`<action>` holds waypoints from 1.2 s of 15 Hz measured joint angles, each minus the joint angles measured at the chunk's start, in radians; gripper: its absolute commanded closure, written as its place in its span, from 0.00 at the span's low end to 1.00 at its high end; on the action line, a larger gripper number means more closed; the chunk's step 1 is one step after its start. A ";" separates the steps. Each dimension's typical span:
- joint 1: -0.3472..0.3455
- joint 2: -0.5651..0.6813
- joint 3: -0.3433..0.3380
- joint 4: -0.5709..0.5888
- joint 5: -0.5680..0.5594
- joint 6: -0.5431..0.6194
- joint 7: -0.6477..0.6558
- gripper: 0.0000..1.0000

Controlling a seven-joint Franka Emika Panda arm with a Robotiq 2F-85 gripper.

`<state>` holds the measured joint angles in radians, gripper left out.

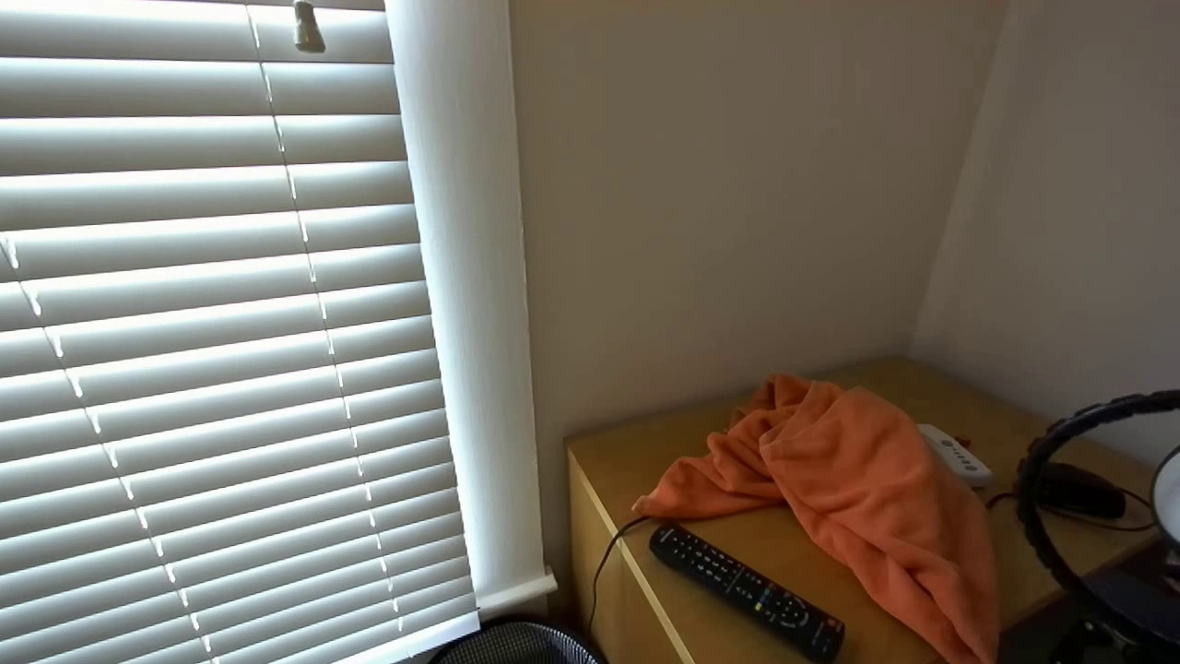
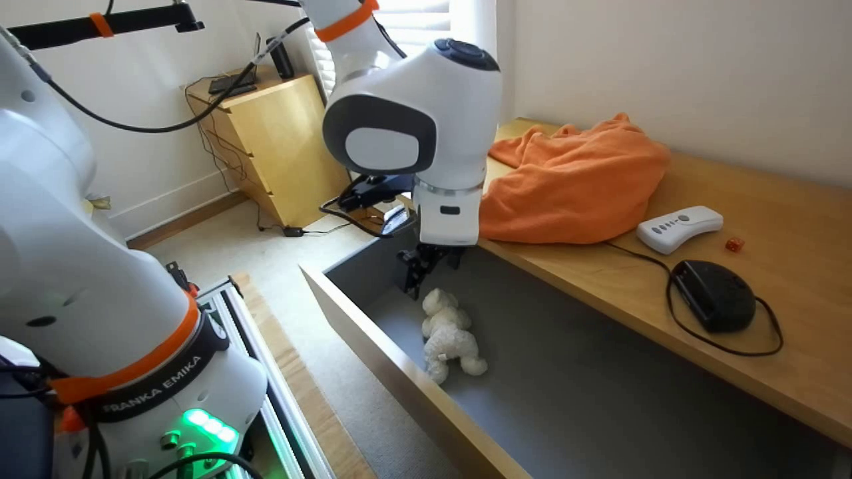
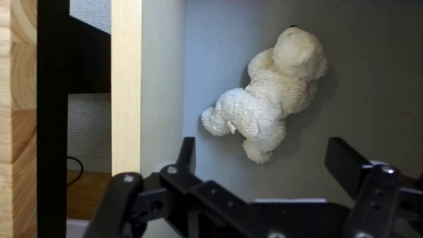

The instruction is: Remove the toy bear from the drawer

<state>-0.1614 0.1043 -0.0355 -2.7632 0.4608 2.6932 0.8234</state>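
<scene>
1. While the toy bear (image 3: 264, 99) lies on the grey floor of the pulled-out drawer (image 3: 126, 82), the fingers (image 3: 187, 152) are spread wide apart, released, with a gap between them and the bear.
2. The bear is pale and fluffy; in the wrist view its head points toward the top right and its legs toward the lower left, with a small white tag (image 3: 231, 127) at its rear.
3. One foot is just beside the drawer's front panel (image 2: 407, 384), a strip of floor showing between them.
4. In an exterior view the white arm (image 2: 459, 120) reaches over the drawer, and the fingers appear just past the bear's head; how high they hang above the floor I cannot tell.
5. Along the drawer, the worktop (image 2: 792, 213) carries a crumpled orange cloth (image 2: 572, 193), a white remote (image 2: 679, 228) just beside it, a small red die (image 2: 735, 244) and a corded black device (image 2: 715, 297).
6. In an exterior view a black remote (image 1: 747, 592) lies slantwise on the worktop, between the cloth and the edge.
7. Slatted blinds (image 1: 203, 323) hang near that corner of the worktop, light showing through.
</scene>
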 measured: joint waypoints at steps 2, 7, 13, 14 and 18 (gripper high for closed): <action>0.007 0.066 0.018 0.003 0.132 0.068 -0.057 0.00; -0.016 0.202 0.131 0.029 0.408 0.193 -0.241 0.00; -0.027 0.240 0.153 0.044 0.451 0.216 -0.283 0.00; -0.027 0.240 0.153 0.044 0.451 0.216 -0.283 0.00; -0.027 0.249 0.154 0.050 0.451 0.219 -0.284 0.00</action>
<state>-0.1881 0.3533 0.1182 -2.7135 0.9118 2.9125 0.5392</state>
